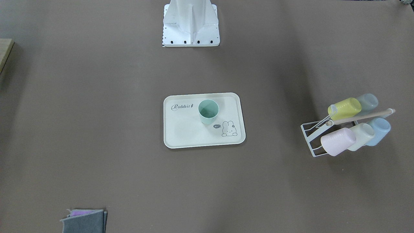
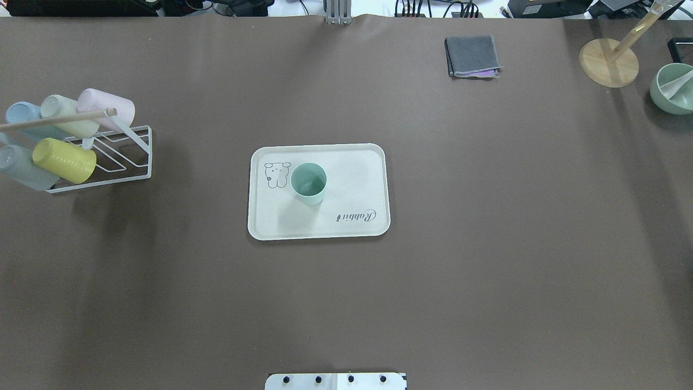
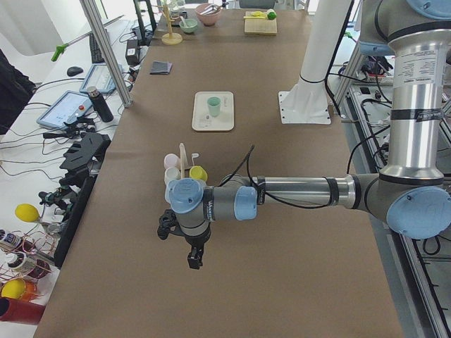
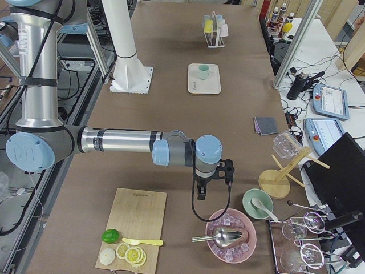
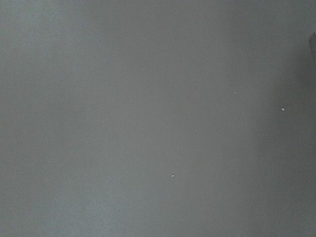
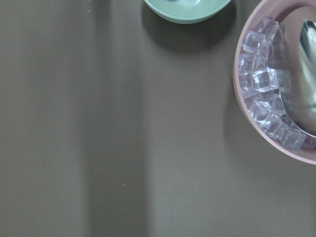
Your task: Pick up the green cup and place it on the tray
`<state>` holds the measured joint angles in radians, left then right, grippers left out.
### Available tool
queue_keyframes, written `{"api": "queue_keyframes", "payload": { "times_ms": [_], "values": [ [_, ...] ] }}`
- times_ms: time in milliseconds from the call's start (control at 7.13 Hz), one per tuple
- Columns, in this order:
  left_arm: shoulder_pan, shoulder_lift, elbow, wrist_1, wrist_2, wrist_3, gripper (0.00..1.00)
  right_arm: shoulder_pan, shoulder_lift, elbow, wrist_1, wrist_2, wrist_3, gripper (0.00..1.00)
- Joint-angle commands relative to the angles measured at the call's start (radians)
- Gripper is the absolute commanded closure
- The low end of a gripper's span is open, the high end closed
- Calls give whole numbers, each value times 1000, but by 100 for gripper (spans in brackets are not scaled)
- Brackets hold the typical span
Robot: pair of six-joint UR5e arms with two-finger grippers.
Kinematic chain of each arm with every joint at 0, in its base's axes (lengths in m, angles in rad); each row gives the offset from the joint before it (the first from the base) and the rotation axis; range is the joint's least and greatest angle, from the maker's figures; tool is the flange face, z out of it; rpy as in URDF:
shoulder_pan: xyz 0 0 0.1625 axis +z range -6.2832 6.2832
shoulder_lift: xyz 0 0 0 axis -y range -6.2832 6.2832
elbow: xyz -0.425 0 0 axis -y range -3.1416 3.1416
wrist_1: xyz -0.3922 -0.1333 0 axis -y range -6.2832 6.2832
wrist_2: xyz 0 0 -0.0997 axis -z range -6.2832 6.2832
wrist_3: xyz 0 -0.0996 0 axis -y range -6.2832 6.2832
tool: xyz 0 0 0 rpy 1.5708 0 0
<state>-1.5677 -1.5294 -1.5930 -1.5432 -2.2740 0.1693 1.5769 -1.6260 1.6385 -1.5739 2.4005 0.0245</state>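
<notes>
The green cup (image 1: 208, 111) stands upright on the cream tray (image 1: 181, 132) at the table's middle, next to the bunny drawing. It also shows in the overhead view (image 2: 308, 183) on the tray (image 2: 352, 162). No gripper is near it. My left gripper (image 3: 193, 257) hangs over bare table at the robot's left end, beyond the cup rack. My right gripper (image 4: 201, 194) hangs over bare table at the right end, near the bowls. Both show only in the side views, so I cannot tell whether they are open or shut.
A white wire rack (image 2: 130, 157) holds several pastel cups, among them a yellow-green one (image 2: 64, 160). A folded grey cloth (image 2: 472, 56), a wooden stand (image 2: 609, 62) and a green bowl (image 2: 674, 89) sit far right. A pink bowl of ice (image 6: 276, 98) lies below my right wrist.
</notes>
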Motion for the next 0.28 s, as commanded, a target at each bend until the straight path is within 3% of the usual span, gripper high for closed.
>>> {"api": "queue_keyframes", "payload": {
  "times_ms": [0, 140],
  "values": [
    [0, 0, 1, 0, 1, 1, 2, 0, 0, -2, 0, 0, 0, 0],
    [0, 0, 1, -2, 1, 1, 2, 0, 0, -2, 0, 0, 0, 0]
  ]
}}
